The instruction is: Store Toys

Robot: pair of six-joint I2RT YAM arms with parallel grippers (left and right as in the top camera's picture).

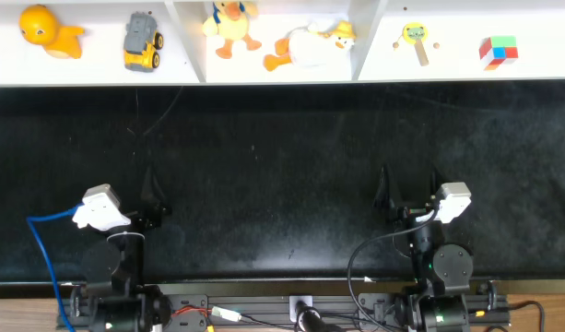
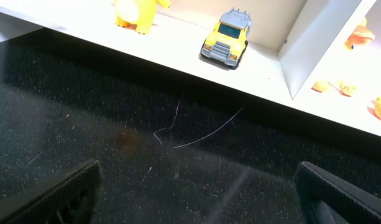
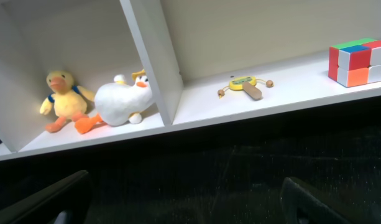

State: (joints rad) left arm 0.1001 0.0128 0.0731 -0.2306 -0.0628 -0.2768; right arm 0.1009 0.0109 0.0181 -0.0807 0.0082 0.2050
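Toys stand in a white shelf (image 1: pixel 282 74) along the far edge of the black table. The left bay holds an orange duck (image 1: pixel 48 32) (image 2: pixel 135 12) and a yellow toy truck (image 1: pixel 142 42) (image 2: pixel 227 38). A yellow plush duck (image 1: pixel 230 26) (image 3: pixel 61 99) and a white plush duck (image 1: pixel 310 44) (image 3: pixel 119 101) share the middle bay. A small wooden rattle (image 1: pixel 416 39) (image 3: pixel 245 86) and a colour cube (image 1: pixel 498 51) (image 3: pixel 359 61) lie in the right bay. My left gripper (image 1: pixel 151 184) (image 2: pixel 196 193) and right gripper (image 1: pixel 408 184) (image 3: pixel 190 199) are open and empty near the front edge.
White dividers (image 1: pixel 190 41) (image 1: pixel 370 37) split the shelf into three bays. A thin thread-like scratch (image 2: pixel 190 127) marks the black mat (image 1: pixel 282 175). A blue cable (image 1: pixel 42 249) loops beside the left arm's base.
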